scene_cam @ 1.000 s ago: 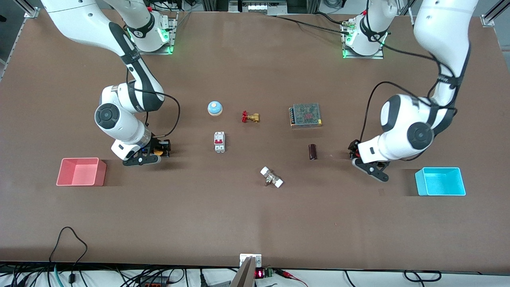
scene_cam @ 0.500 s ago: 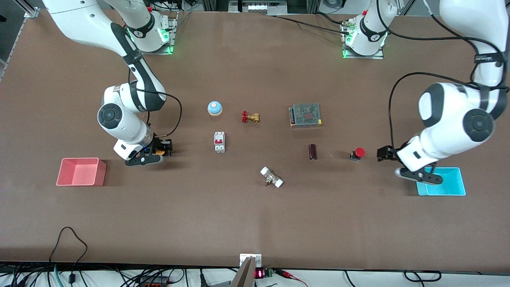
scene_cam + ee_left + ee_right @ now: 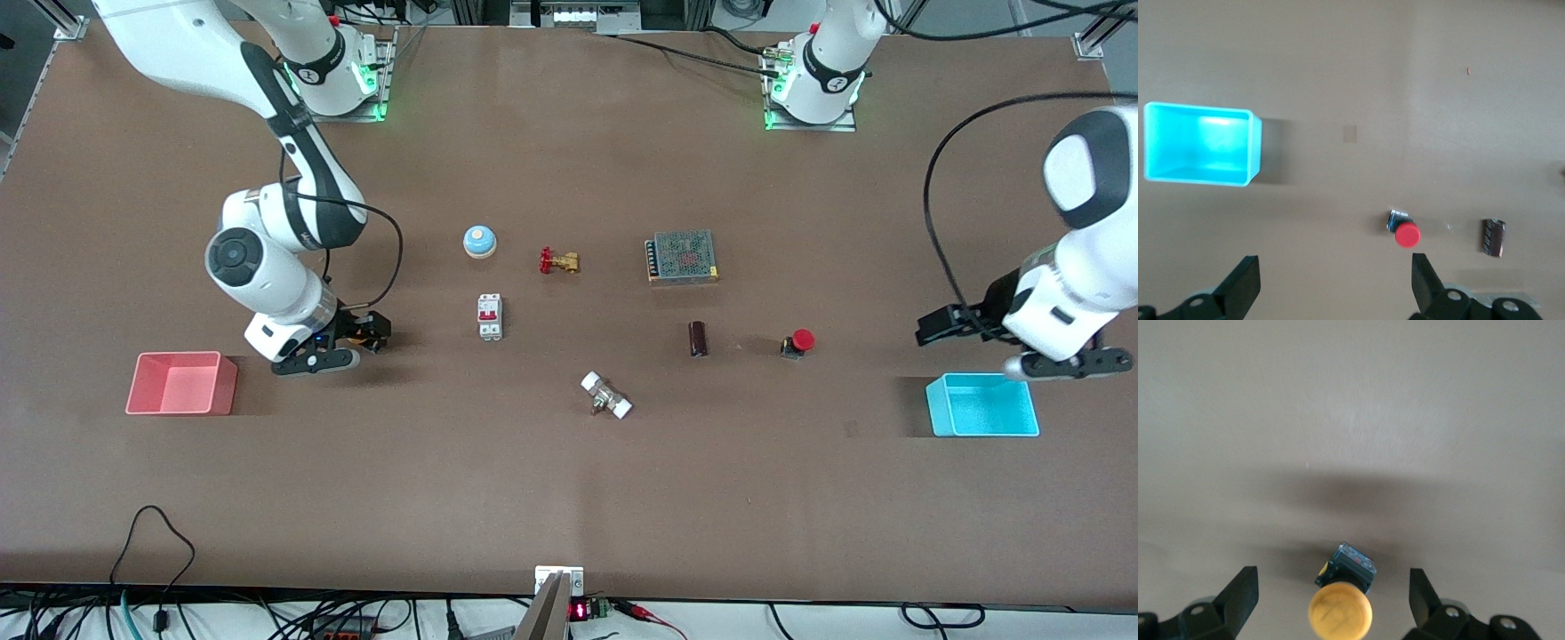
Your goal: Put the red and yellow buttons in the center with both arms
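Observation:
The red button (image 3: 800,341) stands on the tabletop beside a dark brown cylinder (image 3: 698,339); it also shows in the left wrist view (image 3: 1407,234). My left gripper (image 3: 932,326) is open and empty, in the air over the table just beside the blue bin (image 3: 982,405), well clear of the red button; its own view shows it (image 3: 1335,273). The yellow button (image 3: 1340,610) sits on the table below the spread fingers of my right gripper (image 3: 1331,585), untouched by either. In the front view that gripper (image 3: 363,331) is low over the table near the pink bin (image 3: 180,383).
A blue dome bell (image 3: 479,241), a red-handled brass valve (image 3: 558,260), a white circuit breaker (image 3: 490,316), a mesh-topped power supply (image 3: 682,257) and a white-ended fitting (image 3: 606,396) lie around the table's middle. The blue bin (image 3: 1201,143) and the cylinder (image 3: 1493,237) show in the left wrist view.
My left gripper let go of the red button, left it on the table, and moved away toward its own end by the blue bin. My right gripper shifted only slightly.

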### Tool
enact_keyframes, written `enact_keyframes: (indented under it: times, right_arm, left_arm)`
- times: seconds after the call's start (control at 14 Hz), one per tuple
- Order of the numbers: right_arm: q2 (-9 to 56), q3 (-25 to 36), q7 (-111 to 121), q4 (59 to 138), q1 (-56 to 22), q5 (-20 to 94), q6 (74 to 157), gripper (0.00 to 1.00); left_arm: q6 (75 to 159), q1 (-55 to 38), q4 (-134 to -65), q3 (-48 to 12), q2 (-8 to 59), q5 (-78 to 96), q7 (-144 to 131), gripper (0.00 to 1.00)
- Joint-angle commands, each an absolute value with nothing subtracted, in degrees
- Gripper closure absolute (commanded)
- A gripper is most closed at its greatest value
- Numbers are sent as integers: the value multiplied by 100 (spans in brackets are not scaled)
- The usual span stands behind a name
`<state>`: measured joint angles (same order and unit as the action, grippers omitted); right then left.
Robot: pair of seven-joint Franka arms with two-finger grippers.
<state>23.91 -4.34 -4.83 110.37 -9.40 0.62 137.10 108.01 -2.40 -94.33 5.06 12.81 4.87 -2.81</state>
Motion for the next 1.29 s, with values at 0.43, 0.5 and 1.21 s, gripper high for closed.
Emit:
enact_keyframes:
  times: [0.43,0.5,1.21]
  right_arm:
    - [668,-396,-483,8168,-18,-403,8565,0]
    - [685,-387,-466,8008,9,-317,8308,0]
    - [721,97,-220,8314,18,-158,8754,0]
  left_arm:
    - [9194,141,-8393,211,967,483,-27,0]
    - [9072,115,-8394,194,958,483,-52,0]
    - [9070,88,-8499,158,765,237,-176,0]
